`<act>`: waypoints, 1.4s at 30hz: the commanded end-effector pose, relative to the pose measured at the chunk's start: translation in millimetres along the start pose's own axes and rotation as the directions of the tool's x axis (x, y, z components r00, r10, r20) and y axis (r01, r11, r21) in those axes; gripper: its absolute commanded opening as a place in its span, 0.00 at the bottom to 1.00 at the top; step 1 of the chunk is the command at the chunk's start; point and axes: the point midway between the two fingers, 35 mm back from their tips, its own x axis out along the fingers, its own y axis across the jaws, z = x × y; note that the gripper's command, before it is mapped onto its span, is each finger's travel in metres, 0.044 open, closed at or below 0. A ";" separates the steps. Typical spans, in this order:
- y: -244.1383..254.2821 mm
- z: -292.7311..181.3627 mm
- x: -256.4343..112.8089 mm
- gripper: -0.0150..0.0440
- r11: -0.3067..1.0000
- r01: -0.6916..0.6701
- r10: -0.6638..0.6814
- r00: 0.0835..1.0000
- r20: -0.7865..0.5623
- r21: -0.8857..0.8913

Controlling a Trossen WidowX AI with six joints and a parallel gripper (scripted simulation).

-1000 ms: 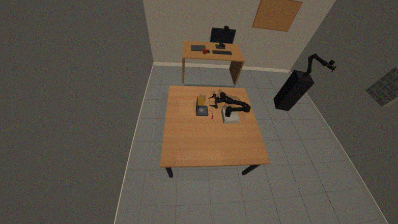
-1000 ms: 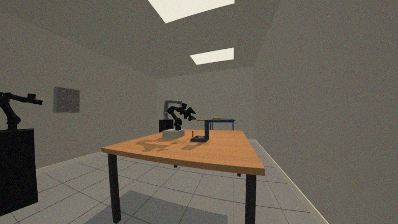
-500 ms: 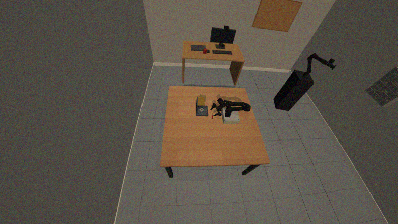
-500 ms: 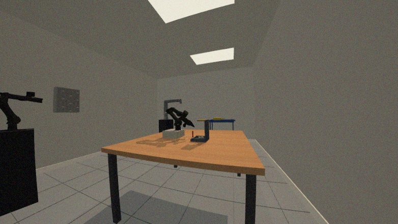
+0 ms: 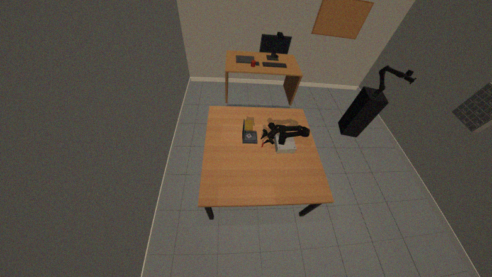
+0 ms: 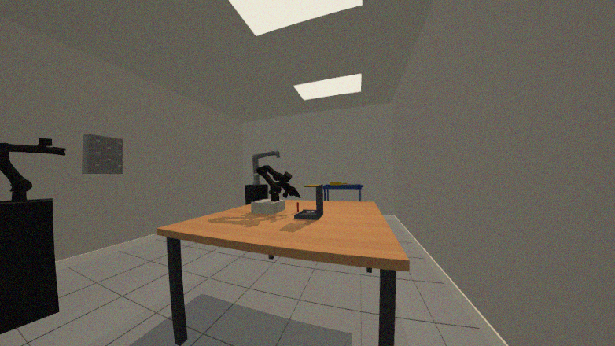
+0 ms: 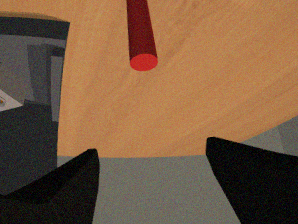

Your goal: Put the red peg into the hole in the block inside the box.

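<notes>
Peg [image 5: 262,144] [image 6: 297,207] [image 7: 141,35] upright outside the open box [image 5: 250,141] [image 6: 319,202] [image 7: 30,135].
</notes>
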 end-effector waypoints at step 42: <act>7.3 30.8 39.9 0.63 0.999 0.020 -0.021 0.999 0.037 0.026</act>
